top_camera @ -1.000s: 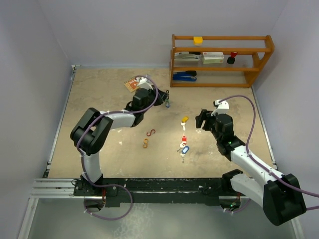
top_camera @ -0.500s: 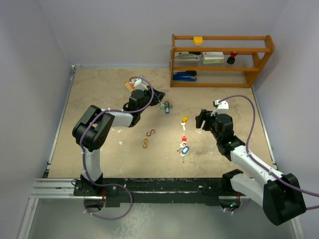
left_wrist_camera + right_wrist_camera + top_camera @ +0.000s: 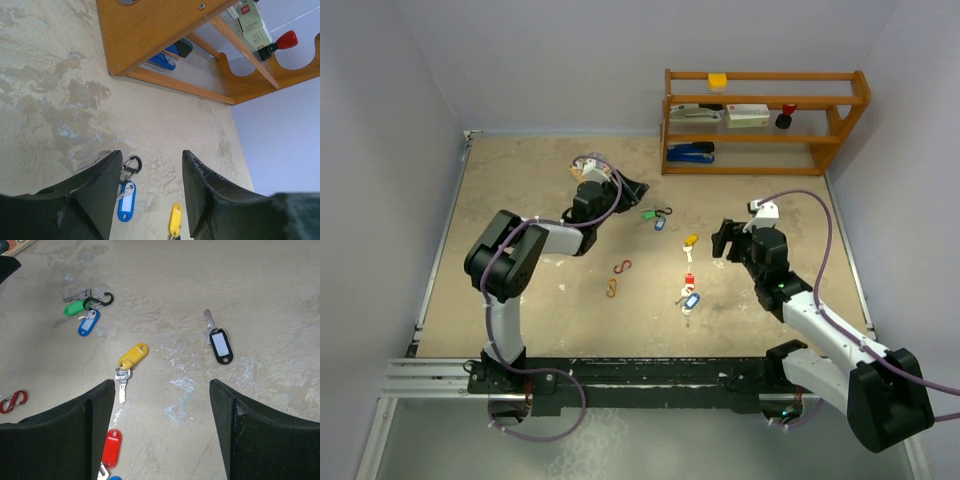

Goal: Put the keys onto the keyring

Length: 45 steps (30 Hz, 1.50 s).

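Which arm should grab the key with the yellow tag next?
Right, probably. The small silver key with the yellow plastic tag lies just ahead of the open right claw. The left claw sits farther away, by the black metal clip ring.

Left fingers, right fingers apart

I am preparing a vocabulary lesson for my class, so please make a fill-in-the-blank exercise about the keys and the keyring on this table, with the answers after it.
1. The keyring carries ___ keys, one with a green tag and one with a blue tag.
2. The keyring is ___ in colour.
3. The loose key nearest to it has a ___ tag.
4. The left fingers stand apart and hold ___.
Missing words: two; black; yellow; nothing.
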Each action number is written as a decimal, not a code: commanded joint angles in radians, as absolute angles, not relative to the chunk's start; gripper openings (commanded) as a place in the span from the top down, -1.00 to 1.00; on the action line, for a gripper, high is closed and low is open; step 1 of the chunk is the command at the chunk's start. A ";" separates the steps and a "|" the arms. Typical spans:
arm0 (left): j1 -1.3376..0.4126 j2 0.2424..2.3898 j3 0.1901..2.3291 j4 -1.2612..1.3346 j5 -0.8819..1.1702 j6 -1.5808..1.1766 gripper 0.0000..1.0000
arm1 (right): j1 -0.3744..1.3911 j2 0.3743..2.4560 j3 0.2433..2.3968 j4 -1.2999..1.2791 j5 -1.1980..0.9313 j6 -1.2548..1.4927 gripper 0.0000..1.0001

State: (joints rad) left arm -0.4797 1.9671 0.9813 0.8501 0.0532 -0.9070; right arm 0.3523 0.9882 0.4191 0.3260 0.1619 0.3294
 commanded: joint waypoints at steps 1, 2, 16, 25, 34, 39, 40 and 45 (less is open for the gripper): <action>-0.472 1.900 0.977 0.858 0.059 -0.902 -0.06 | 0.351 1.009 0.501 0.272 0.204 0.340 -0.59; -0.473 1.883 0.977 0.836 0.050 -0.892 -0.13 | 0.351 1.024 0.516 0.254 0.200 0.342 -0.59; -0.484 1.686 1.063 0.361 0.000 -0.735 -0.22 | 0.354 1.248 0.642 0.210 -0.008 0.284 -0.55; -0.638 1.617 1.084 -0.019 -0.211 -0.551 -0.19 | 0.354 1.285 0.652 0.214 -0.022 0.287 -0.56; -0.686 1.493 0.885 0.000 -0.218 -0.427 -0.28 | 0.354 1.283 0.635 0.241 -0.073 0.290 -0.56; -0.700 1.495 0.826 0.033 -0.222 -0.365 -0.29 | 0.354 1.270 0.633 0.237 -0.070 0.286 -0.57; -0.700 1.500 0.818 0.040 -0.220 -0.355 -0.29 | 0.354 1.270 0.634 0.235 -0.069 0.283 -0.57; -0.715 1.515 0.786 0.059 -0.197 -0.326 -0.29 | 0.354 1.270 0.632 0.232 -0.066 0.279 -0.57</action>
